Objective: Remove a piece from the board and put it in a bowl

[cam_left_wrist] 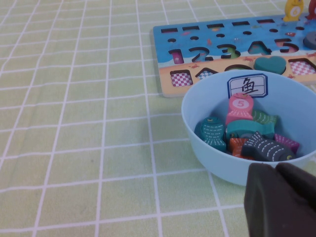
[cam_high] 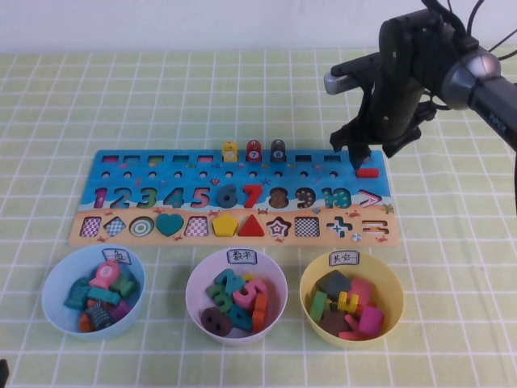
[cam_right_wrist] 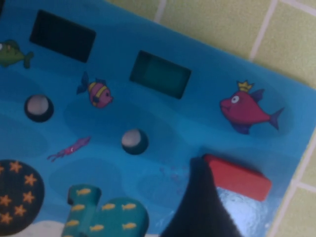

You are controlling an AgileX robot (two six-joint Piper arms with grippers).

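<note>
The piece, a small flat red bar [cam_high: 367, 172] [cam_right_wrist: 237, 177], lies on the blue strip at the far right end of the board [cam_high: 121, 166] [cam_right_wrist: 148, 123]. My right gripper [cam_high: 347, 153] hovers low over that corner, open, with nothing between its jaws. One dark fingertip [cam_right_wrist: 197, 207] rests right beside the bar's end. The yellow bowl [cam_high: 305, 291], with a white label on its rim, stands in front of the board's right end and holds several pieces. My left gripper [cam_left_wrist: 281, 202] is shut and empty, close to the pale blue bowl [cam_left_wrist: 217, 158].
A pale blue bowl [cam_high: 50, 284] and a pinkish-white bowl [cam_high: 192, 284] full of pieces stand in front of the board, left of the yellow one. Three fish pegs [cam_high: 253, 150] stand upright on the board's back row. A green checked cloth [cam_high: 161, 89] covers the table.
</note>
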